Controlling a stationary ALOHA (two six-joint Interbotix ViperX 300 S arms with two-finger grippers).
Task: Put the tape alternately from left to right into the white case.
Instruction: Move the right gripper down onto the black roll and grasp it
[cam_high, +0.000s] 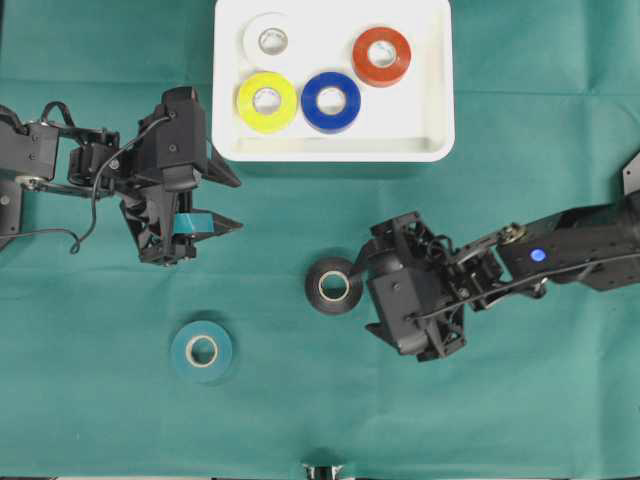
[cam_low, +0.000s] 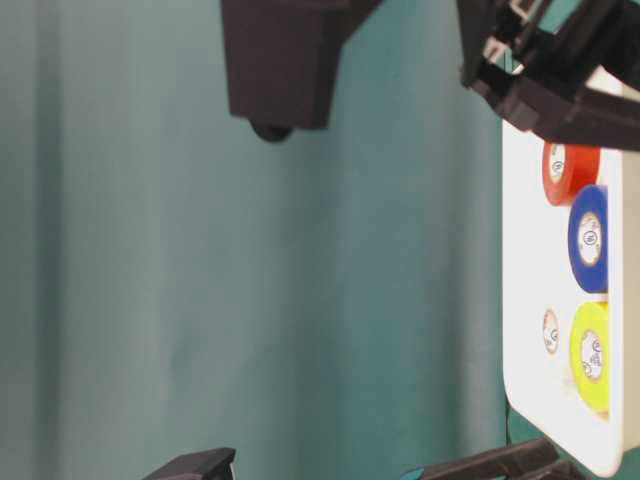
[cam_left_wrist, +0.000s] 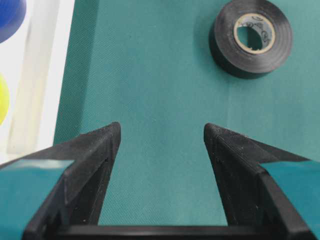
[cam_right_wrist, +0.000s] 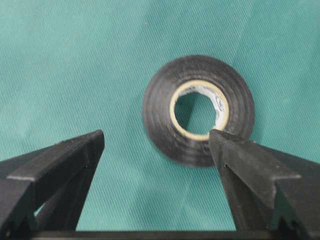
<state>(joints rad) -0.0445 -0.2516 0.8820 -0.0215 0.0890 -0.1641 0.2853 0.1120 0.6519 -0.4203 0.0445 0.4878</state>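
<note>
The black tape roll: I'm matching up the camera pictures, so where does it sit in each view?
Overhead: the black tape roll lies on the green cloth at centre, by the right end effector.
Table-level: I can't pick it out.
Left wrist: upper right, beyond the open fingers.
Right wrist: centre, one fingertip overlapping its edge.
Shared landmark: the green cloth.

Four tape rolls (cam_high: 331, 101) lie inside the white case (cam_high: 434, 130) at the table's (cam_high: 500, 400) far edge. Two rolls sit on the table nearer: one (cam_high: 334, 286) just beside the right gripper (cam_high: 362, 272), the other (cam_high: 201, 350) well left, before the left gripper (cam_high: 228, 200).
</note>
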